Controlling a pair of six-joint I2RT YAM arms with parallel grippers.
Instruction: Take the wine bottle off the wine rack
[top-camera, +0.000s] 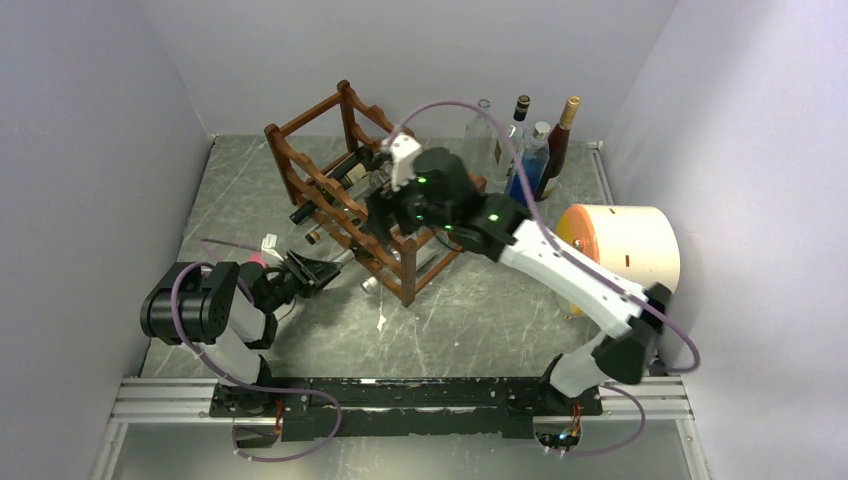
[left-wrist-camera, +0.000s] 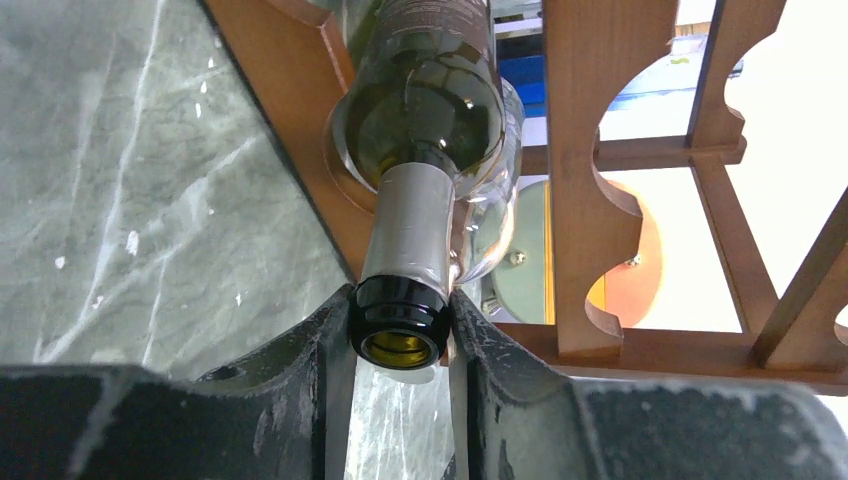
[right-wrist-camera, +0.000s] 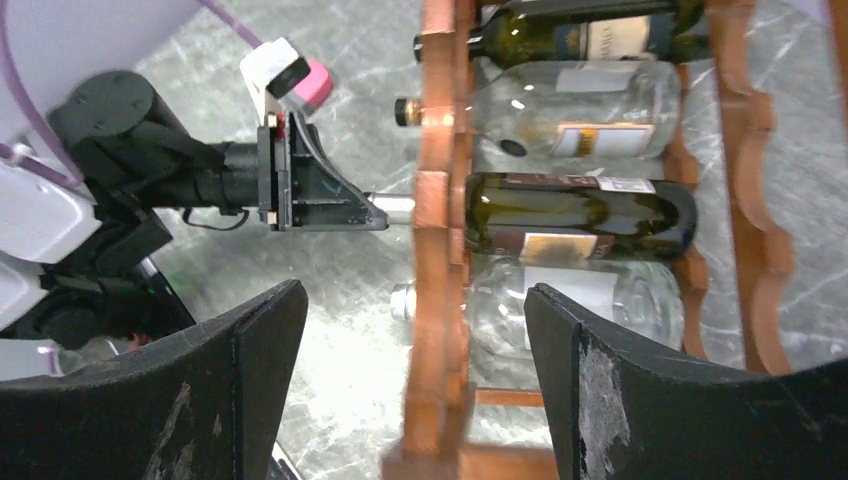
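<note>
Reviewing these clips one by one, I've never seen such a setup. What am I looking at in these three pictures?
Two robot arms are bolted to a table, each ending in a two-finger gripper. One picture looks down from above; the others come from a camera on each wrist. On the table: a wooden wine rack with bottles lying in it, upright bottles behind, a cream drum. The left gripper is shut on the neck of a dark wine bottle in the rack. The right gripper hangs open over the rack, empty.
</note>
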